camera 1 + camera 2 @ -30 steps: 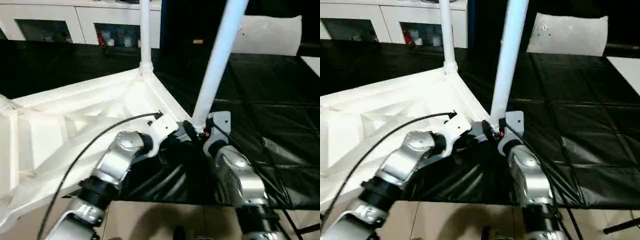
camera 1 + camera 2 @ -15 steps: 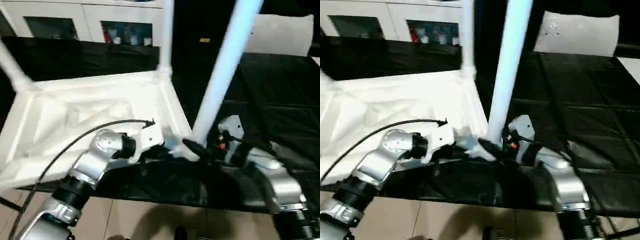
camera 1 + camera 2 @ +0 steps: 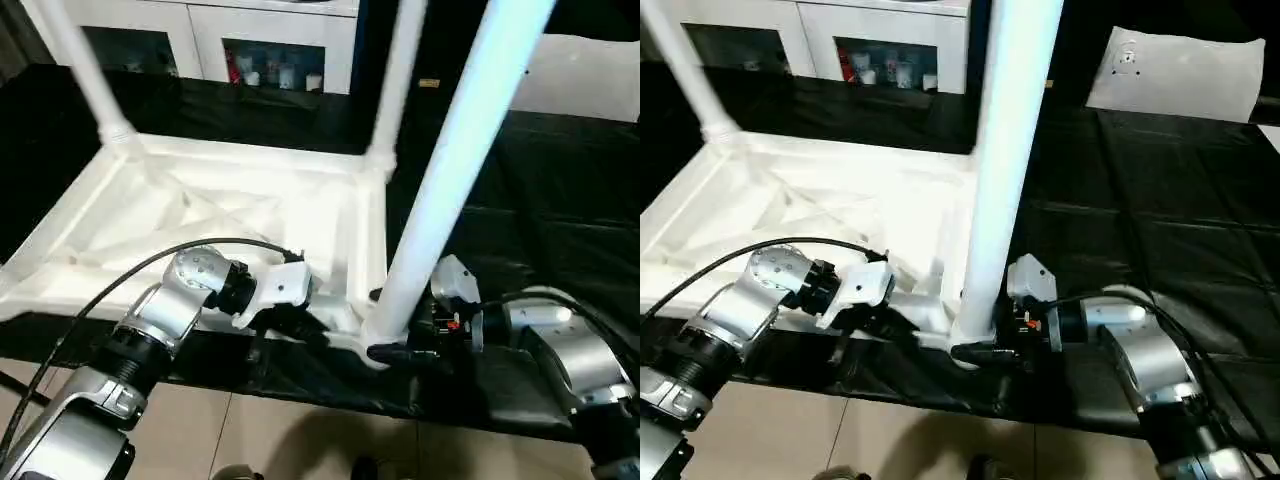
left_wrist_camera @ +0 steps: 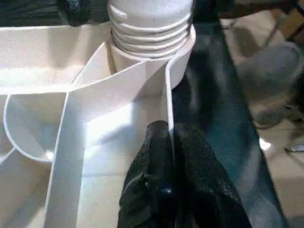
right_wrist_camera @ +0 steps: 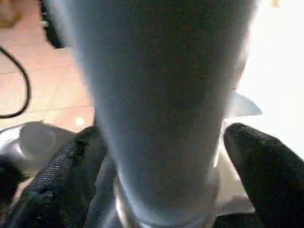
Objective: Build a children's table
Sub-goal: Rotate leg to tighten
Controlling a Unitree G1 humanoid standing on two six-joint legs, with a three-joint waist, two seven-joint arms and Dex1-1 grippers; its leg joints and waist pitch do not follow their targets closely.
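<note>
The children's table lies upside down, its white top (image 3: 230, 200) showing the X-ribbed underside. Three white legs stand up from corner sockets: the far left leg (image 3: 85, 75), the far right leg (image 3: 400, 70) and the near right leg (image 3: 450, 180). My left gripper (image 3: 290, 322) is shut on the thin near rim (image 4: 167, 95), right beside the near right socket, where the leg's threaded end (image 4: 149, 28) sits. My right gripper (image 3: 395, 350) clasps the base of the near right leg (image 5: 156, 95), one black finger (image 5: 71, 161) on each side.
The top rests on a black mat (image 3: 560, 200) over tan floor tiles (image 3: 300, 440). A white cabinet with glass doors (image 3: 200, 40) stands behind. A white panel (image 3: 1180, 70) lies at the far right. A black cable (image 3: 130, 280) arcs over my left forearm.
The view has shifted. The table top has turned in both grippers' hold, bringing the far left leg into view. My right forearm has swung out to the right of the near leg.
</note>
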